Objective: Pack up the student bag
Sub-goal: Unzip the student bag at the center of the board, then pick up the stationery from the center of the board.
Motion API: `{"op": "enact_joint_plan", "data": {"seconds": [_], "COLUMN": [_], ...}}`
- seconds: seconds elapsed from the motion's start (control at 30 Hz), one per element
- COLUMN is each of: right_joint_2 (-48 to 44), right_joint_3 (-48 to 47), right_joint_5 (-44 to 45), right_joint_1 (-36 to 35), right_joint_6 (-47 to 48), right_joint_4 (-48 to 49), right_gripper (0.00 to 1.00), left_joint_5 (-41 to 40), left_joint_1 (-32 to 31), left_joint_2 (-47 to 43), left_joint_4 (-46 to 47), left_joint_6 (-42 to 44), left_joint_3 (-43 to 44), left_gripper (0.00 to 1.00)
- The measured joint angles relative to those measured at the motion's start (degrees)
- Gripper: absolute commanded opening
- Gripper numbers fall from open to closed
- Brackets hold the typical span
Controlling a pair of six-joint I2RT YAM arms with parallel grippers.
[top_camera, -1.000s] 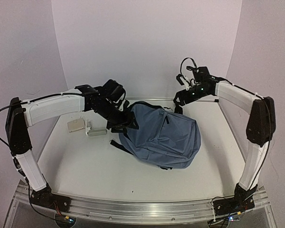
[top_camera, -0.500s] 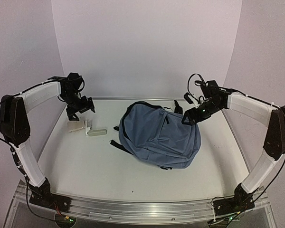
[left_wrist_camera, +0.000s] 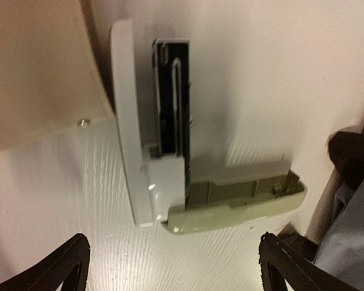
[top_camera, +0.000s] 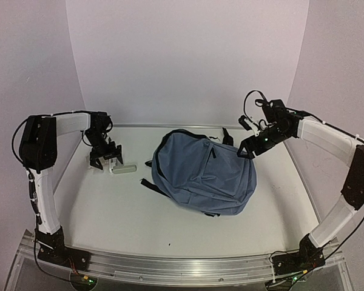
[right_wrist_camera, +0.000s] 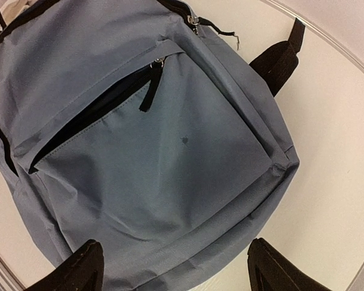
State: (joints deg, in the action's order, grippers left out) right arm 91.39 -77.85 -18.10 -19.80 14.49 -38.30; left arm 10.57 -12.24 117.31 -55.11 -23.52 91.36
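Observation:
The student bag (top_camera: 203, 173) is a blue-grey backpack lying flat mid-table, front side up. In the right wrist view the student bag (right_wrist_camera: 151, 151) fills the frame, and its front pocket zipper (right_wrist_camera: 91, 115) gapes partly open. My right gripper (top_camera: 247, 150) hovers open above the bag's right upper edge, holding nothing; from its own camera the right gripper (right_wrist_camera: 176, 273) shows both dark fingertips (right_wrist_camera: 79, 270) wide apart. My left gripper (top_camera: 104, 156) is open and empty, low over small items left of the bag. In its wrist view the left gripper (left_wrist_camera: 176, 273) looks down on a pale green and white stapler-like object (left_wrist_camera: 230, 209).
A beige box (left_wrist_camera: 36, 73) lies beside the white piece (left_wrist_camera: 130, 121) at the table's left. The grey-green piece (top_camera: 126, 168) sits just left of the bag. A black strap (right_wrist_camera: 279, 57) sticks out from the bag's top. Walls close off the back and sides.
My left arm swung away from the bag to the left and dropped over the small items, its jaws opening wide. The right arm shifted slightly right and lower above the bag.

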Motion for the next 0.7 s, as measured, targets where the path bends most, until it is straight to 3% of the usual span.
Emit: {"op": "enact_joint_plan", "data": {"seconds": [0.4,0.57,0.7], "right_joint_2": [0.0,0.0,0.0], "right_joint_3": [-0.4,-0.8,-1.3], "right_joint_5": [1.3,1.6,1.7], "right_joint_1": [0.5,0.8,0.9], "right_joint_6": [2.9,3.4,3.6], "right_joint_4": [-2.7,-3.3,-3.4], "right_gripper": [0.81,0.81,0.81], "left_joint_5": [5.6,12.0,16.6], "left_joint_1": [0.6,0.6,0.6], "left_joint_2": [11.9,12.1,9.0], "left_joint_4": [-0.3,-0.2,1.1], "left_joint_6": [11.8,17.7,21.8], "left_joint_3": [13.8,13.7,8.6], "left_gripper": [0.93,0.94,0.94]}}
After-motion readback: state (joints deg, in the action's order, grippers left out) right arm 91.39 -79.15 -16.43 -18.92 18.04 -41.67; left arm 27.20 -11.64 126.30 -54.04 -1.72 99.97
